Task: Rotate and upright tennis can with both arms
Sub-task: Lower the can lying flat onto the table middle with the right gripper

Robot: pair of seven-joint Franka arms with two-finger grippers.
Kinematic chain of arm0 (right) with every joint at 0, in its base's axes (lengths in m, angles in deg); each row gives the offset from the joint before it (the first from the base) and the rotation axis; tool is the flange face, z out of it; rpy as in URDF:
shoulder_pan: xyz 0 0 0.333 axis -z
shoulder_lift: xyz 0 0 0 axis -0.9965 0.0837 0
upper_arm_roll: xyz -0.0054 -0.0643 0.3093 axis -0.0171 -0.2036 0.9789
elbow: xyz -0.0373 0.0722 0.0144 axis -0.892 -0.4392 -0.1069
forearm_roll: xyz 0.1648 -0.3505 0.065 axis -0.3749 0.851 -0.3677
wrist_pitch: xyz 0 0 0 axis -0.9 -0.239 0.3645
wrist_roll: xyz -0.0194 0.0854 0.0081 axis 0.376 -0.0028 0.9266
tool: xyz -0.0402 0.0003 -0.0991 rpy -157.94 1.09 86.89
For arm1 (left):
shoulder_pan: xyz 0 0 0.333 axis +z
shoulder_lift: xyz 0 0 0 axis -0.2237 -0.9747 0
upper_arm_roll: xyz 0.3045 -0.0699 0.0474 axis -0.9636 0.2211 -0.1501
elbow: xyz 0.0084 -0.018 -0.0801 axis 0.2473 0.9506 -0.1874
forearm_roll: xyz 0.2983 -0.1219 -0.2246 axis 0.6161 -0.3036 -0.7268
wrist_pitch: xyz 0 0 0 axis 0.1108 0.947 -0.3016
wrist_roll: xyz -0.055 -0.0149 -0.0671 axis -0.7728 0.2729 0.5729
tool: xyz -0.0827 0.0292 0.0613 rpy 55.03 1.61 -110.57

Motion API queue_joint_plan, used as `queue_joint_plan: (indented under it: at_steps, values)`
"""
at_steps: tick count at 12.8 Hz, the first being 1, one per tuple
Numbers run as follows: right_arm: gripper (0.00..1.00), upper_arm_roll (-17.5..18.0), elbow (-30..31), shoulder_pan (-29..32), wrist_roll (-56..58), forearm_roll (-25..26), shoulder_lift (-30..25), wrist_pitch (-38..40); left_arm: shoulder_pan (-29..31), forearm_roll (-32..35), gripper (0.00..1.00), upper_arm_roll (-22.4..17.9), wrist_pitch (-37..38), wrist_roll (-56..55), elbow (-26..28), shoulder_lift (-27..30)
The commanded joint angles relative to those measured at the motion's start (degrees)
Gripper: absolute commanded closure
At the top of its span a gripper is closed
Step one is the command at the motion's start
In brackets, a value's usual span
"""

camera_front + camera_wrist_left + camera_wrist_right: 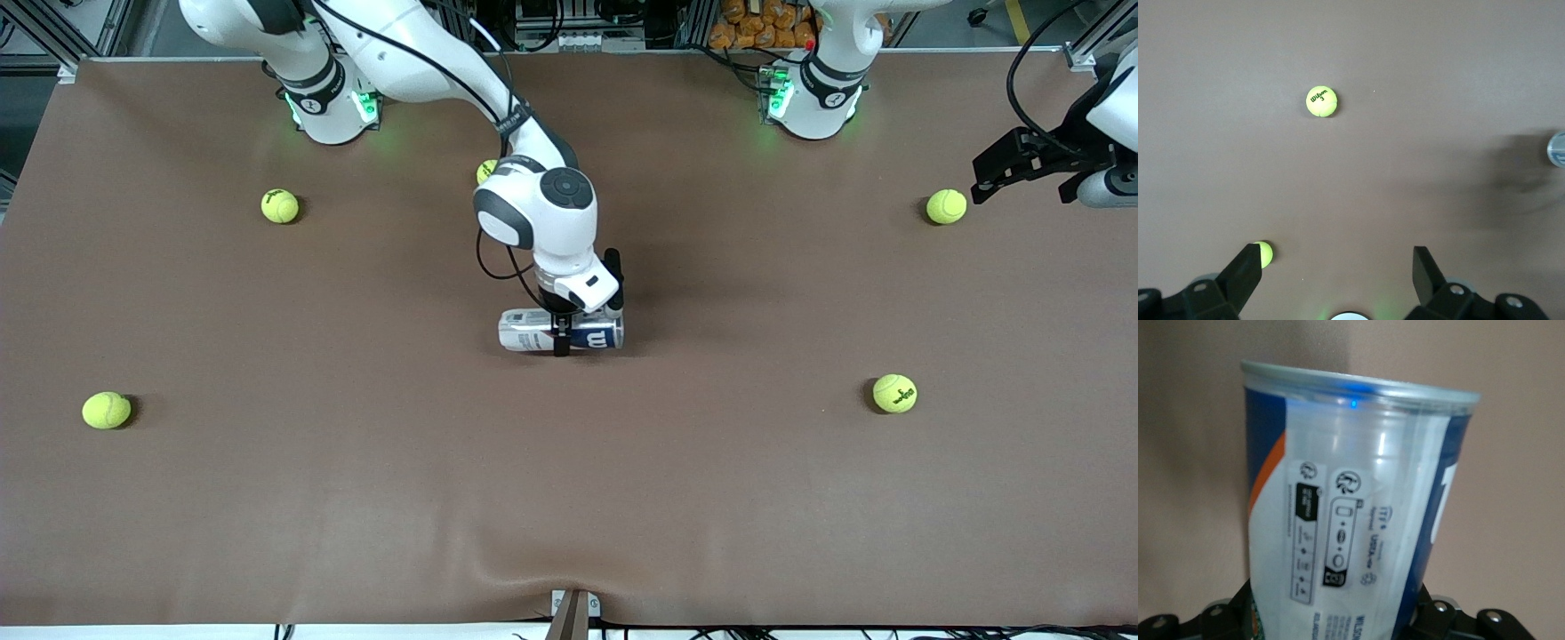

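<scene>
The tennis can [526,331] is held on its side just above the middle of the brown table [356,498], its white and navy label facing up. My right gripper [564,333] comes down on it from above and is shut on its middle. In the right wrist view the can [1351,493] fills the space between the black fingers [1426,617], with its silver rim pointing away from the right gripper [1335,617]. My left gripper [981,180] hangs open and empty over the table at the left arm's end; the left wrist view shows the left gripper [1336,261] wide apart and one end of the can [1558,148] at the frame's edge.
Several yellow-green tennis balls lie scattered: one [946,206] close by the left gripper, one [894,393] nearer the front camera, one [486,171] by the right arm's forearm, and two [280,205] [107,410] toward the right arm's end. A fold [569,587] wrinkles the cloth at the front edge.
</scene>
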Motion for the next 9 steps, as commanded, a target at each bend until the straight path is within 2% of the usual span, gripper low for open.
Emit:
queue_joint_plan:
  at_steps: [1, 3, 5, 9]
  values:
    - [0.11, -0.76, -4.22, -1.14, -4.60, 4.49, 4.04, 0.13, 0.26, -0.96, 0.00, 0.05, 0.60, 0.96, -0.44, -0.16]
    - [0.10, -0.85, -6.40, -1.14, -4.78, 4.68, 6.76, -0.22, 0.08, -0.96, 0.00, 0.05, 0.60, 0.87, -0.62, -0.78]
    - [0.00, -0.94, -8.70, -1.14, -4.78, 4.77, 8.79, -0.22, -0.09, -1.05, 0.00, 0.14, 0.60, 0.87, -0.70, -0.95]
    - [0.00, -0.94, -8.70, -1.49, -5.05, 6.00, 7.57, 0.57, -1.06, -1.57, 0.00, 1.10, 0.69, 0.52, -0.35, -2.97]
